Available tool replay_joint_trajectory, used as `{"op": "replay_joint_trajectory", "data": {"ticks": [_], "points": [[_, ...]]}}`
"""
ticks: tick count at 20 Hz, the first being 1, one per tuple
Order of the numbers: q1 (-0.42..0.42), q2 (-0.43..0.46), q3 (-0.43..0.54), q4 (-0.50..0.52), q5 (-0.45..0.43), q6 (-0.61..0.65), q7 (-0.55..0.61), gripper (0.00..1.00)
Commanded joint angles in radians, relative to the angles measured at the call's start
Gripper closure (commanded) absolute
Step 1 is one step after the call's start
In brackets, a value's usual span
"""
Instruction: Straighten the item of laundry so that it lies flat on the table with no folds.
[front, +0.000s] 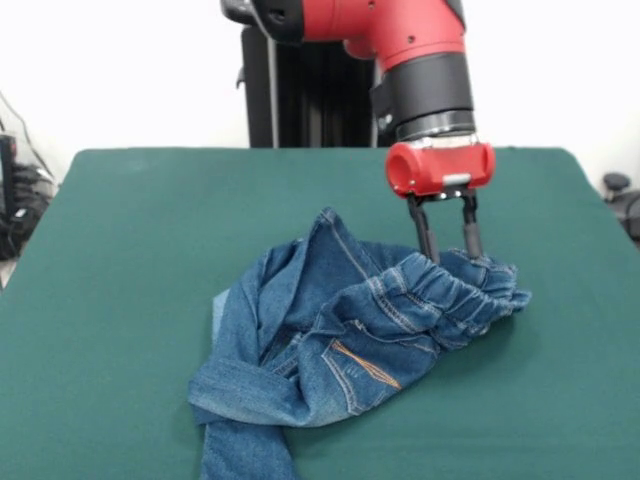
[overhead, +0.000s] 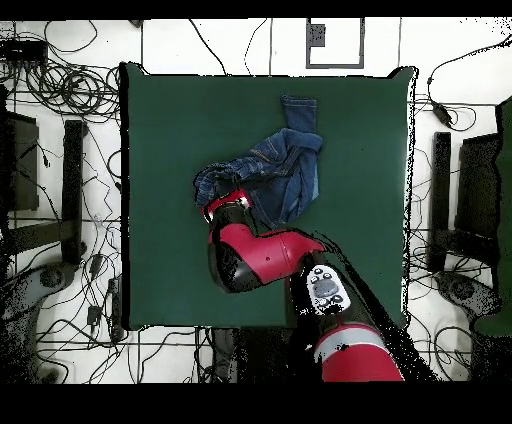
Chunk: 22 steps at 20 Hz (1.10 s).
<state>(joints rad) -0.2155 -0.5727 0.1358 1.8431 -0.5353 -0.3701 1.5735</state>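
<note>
The small blue denim jeans (front: 340, 340) lie crumpled in the middle of the dark green table (front: 120, 260). The gathered elastic waistband (front: 460, 290) is at the right in the front view. An orange-stitched pocket faces up, and the legs are folded over each other toward the lower left. My gripper (front: 451, 252) slants down from the red wrist. Its two black fingers (front: 426, 235) stand apart, with the tips at the waistband's far edge. In the overhead view the jeans (overhead: 275, 170) lie above the arm, and the red wrist (overhead: 228, 203) covers the fingertips.
The black pedestal (front: 300, 95) stands behind the table's far edge. In the overhead view, cables and black stands (overhead: 70, 190) surround the table on the floor. One jeans leg (front: 245, 450) runs to the front view's bottom edge.
</note>
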Motion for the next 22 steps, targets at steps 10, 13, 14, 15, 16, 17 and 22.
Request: {"op": "replay_joint_trajectory", "data": {"ticks": [10,13,14,15,16,17,22], "points": [[-0.011,-0.007,0.135,-0.077,0.038,0.074,0.173,0.0],[-0.029,0.052,0.149,-0.144,0.015,0.074,0.155,0.0],[-0.036,0.075,0.156,-0.171,0.007,0.076,0.149,0.0],[-0.04,0.105,0.16,-0.201,0.003,0.068,0.147,0.0],[-0.044,0.135,0.165,-0.232,-0.001,0.06,0.145,0.0],[-0.042,0.169,0.163,-0.263,-0.002,0.04,0.146,0.0],[-0.017,0.24,0.131,-0.312,0.004,0.001,0.146,0.0]]}}
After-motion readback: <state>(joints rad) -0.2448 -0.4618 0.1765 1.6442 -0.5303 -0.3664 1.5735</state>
